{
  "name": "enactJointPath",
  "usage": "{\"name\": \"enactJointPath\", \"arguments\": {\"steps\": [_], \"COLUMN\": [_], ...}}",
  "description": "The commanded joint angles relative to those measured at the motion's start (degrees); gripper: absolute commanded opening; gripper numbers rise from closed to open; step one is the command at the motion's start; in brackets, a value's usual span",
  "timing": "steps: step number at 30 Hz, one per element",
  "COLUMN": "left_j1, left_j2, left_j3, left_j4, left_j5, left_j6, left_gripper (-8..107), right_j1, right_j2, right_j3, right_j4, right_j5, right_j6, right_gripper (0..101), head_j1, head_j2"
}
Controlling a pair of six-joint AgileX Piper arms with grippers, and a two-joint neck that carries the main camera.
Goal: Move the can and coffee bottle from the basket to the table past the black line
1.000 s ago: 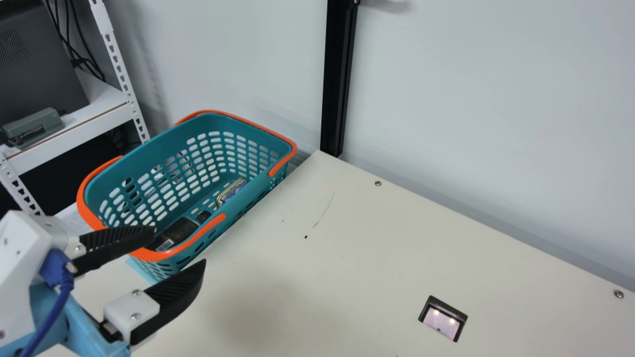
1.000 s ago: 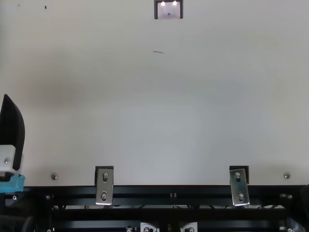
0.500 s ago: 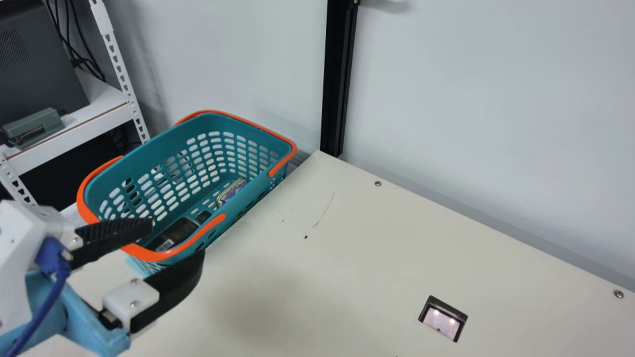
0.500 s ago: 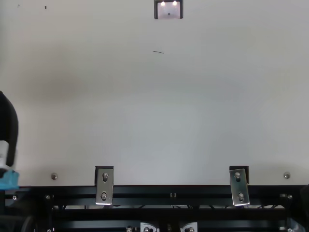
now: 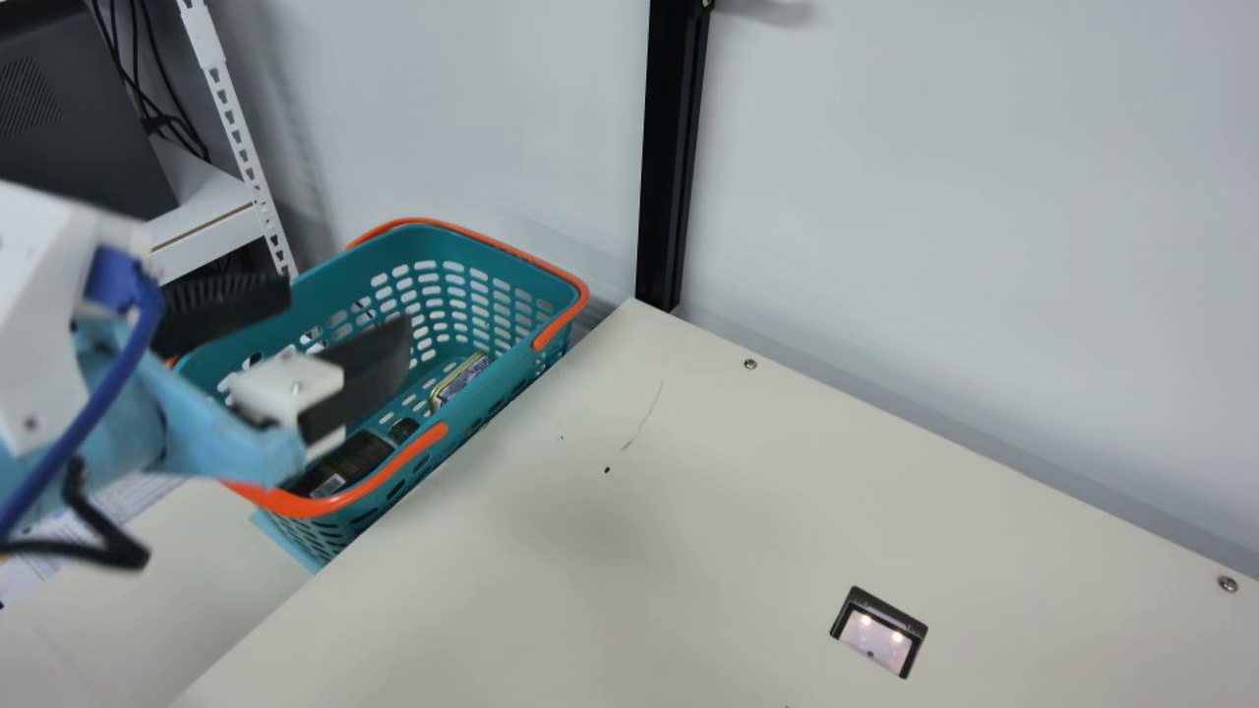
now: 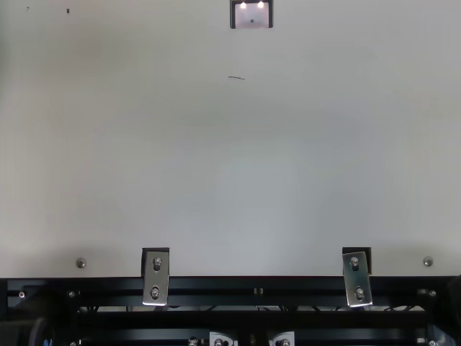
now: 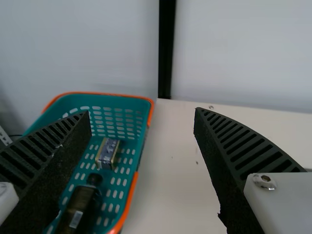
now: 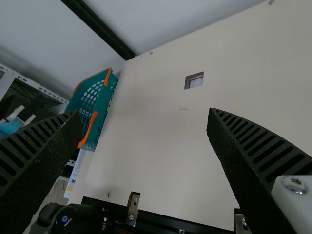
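Coffee bottle (image 5: 349, 462): dark, lying on its side in the basket (image 5: 511, 364), along the wall facing the table (image 5: 689, 511); cap end toward the can (image 5: 462, 382), a boxy tin on the basket floor near that same wall, apart from the bottle. The basket sits just beside the table edge, its long side roughly parallel to it. Edges: the orange-trimmed rim bounds the open top; the room wall (image 5: 934, 197) and black post (image 5: 671, 147) stand beyond the basket's far end. Room: broad table surface runs from the basket toward the recessed cutout (image 5: 878, 631). Left gripper (image 5: 344, 310): fingers wide apart, gripping nothing, seen against the basket's opening; contact with it cannot be told. Right gripper (image 8: 145, 114): fingers wide apart, gripping nothing, well apart from the basket. Left wrist view gives bottle cap and can face from above; main view has part of each behind the basket wall. Right wrist view shows the basket's slotted outer side.
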Motion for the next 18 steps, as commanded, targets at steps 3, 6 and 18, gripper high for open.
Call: {"name": "enactJointPath", "arguments": {"steps": [3,6,18], "left_j1": [5.13,8.31,19.57], "left_j2": [10.22,15.66,35.16], "left_j3": [-6.82,-10.62,-23.97], "left_j4": [-0.77,-3.02,-17.12], "left_j5": [-2.0,-2.61,0.63], "left_j6": [1.83,4.68,23.9], "left_gripper": [90,90,90], "right_j1": [0.0,0.0,0.0], "right_j2": [0.0,0.0,0.0], "right_j3": [0.0,0.0,0.0], "right_j4": [0.0,0.0,0.0], "right_j5": [0.0,0.0,0.0], "right_j6": [0.0,0.0,0.0], "right_gripper": [101,101,101], "head_j1": [-1.45,-1.45,-1.45], "head_j2": [1.17,1.17,1.17]}}
